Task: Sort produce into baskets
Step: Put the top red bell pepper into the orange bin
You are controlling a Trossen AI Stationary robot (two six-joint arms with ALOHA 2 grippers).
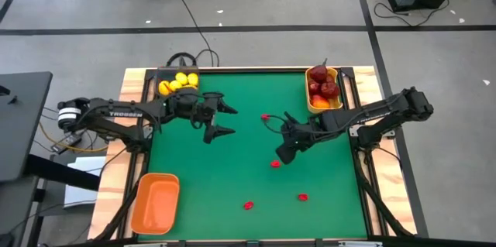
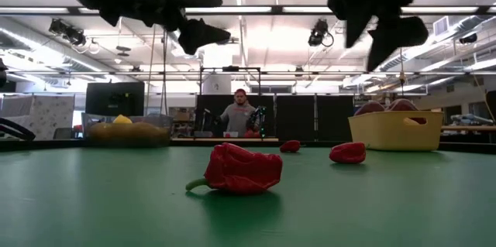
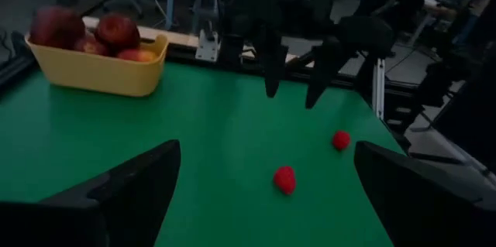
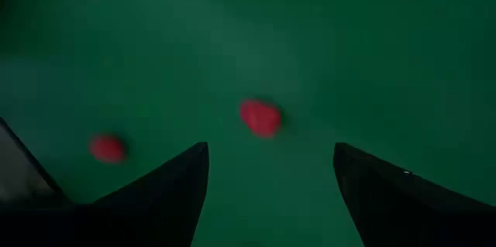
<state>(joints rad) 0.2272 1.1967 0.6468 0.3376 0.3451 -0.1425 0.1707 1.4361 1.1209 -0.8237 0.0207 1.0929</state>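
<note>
The right gripper (image 1: 284, 154) hovers with fingers spread well above a small red piece (image 1: 274, 164) on the green table (image 1: 232, 185), while the left gripper (image 1: 222, 120) waits, also spread, near the dark tray of yellow fruits (image 1: 177, 83).

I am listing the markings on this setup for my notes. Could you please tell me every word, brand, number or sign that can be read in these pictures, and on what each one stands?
"TROSSEN": white letters on the left arm, read in the high view.
No other text can be read. The right arm bears a pale mark too small to read. The yellow basket, the orange basket and the red pieces show no lettering.
</note>
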